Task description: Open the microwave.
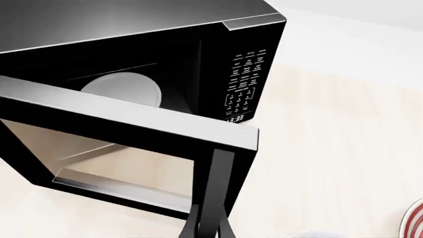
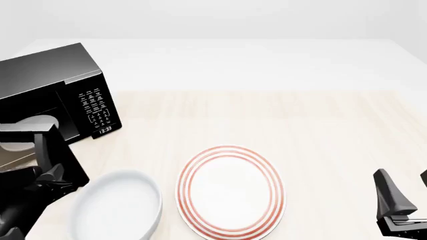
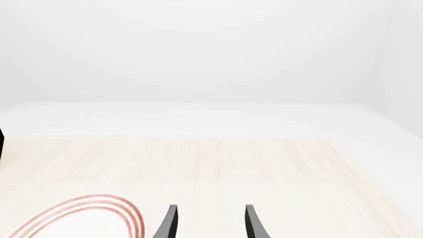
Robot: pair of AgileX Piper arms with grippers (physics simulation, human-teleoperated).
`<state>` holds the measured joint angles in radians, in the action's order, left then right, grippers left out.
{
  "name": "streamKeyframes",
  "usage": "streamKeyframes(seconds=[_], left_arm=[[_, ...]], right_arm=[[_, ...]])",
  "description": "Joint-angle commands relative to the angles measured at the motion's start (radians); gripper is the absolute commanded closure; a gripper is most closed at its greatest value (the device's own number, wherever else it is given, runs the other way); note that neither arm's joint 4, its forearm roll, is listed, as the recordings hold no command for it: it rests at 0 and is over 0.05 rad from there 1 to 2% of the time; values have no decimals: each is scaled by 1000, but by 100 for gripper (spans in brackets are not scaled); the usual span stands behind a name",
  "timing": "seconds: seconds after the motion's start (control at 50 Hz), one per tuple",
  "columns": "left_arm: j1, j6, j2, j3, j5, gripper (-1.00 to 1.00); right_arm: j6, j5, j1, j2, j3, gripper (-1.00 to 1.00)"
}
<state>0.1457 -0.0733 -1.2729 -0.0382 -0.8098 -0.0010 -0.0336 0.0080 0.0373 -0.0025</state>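
Note:
The microwave (image 2: 47, 75) is a glossy black box at the table's far left. Its windowed door (image 1: 126, 124) stands swung well out, exposing the pale turntable (image 1: 122, 89) inside. The keypad (image 1: 246, 79) and small clock (image 2: 105, 130) sit on the right of its front. My left gripper (image 1: 208, 230) is shut on the door's vertical black handle (image 1: 221, 173); in the front view this gripper (image 2: 50, 172) sits at the open door's outer edge. Far from the microwave, my right gripper (image 2: 405, 192) hangs open and empty at the near right, its fingers (image 3: 168, 223) spread.
A white plate with red rings (image 2: 230, 190) lies at the near centre. A white bowl (image 2: 117, 210) sits to its left, close to the left arm and the open door. Pale wood tabletop (image 2: 320, 125) stretches to the right.

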Motion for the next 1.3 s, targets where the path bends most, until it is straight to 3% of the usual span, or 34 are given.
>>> streamKeyframes(seconds=[0.02,0.56,0.58,1.06,1.3], left_arm=[[-43,-35,64,-46,-100,100],[-24,-44,85,-48,-80,100],[-25,-46,88,-50,-74,-100],[4,-59,81,-39,-84,-100],[-2,-52,151,-33,-28,-100]], right_arm=[[0,2,0,-2,0,-100],[0,2,0,-2,0,-100],[0,2,0,-2,0,-100],[0,2,0,-2,0,-100],[0,2,0,-2,0,-100]])
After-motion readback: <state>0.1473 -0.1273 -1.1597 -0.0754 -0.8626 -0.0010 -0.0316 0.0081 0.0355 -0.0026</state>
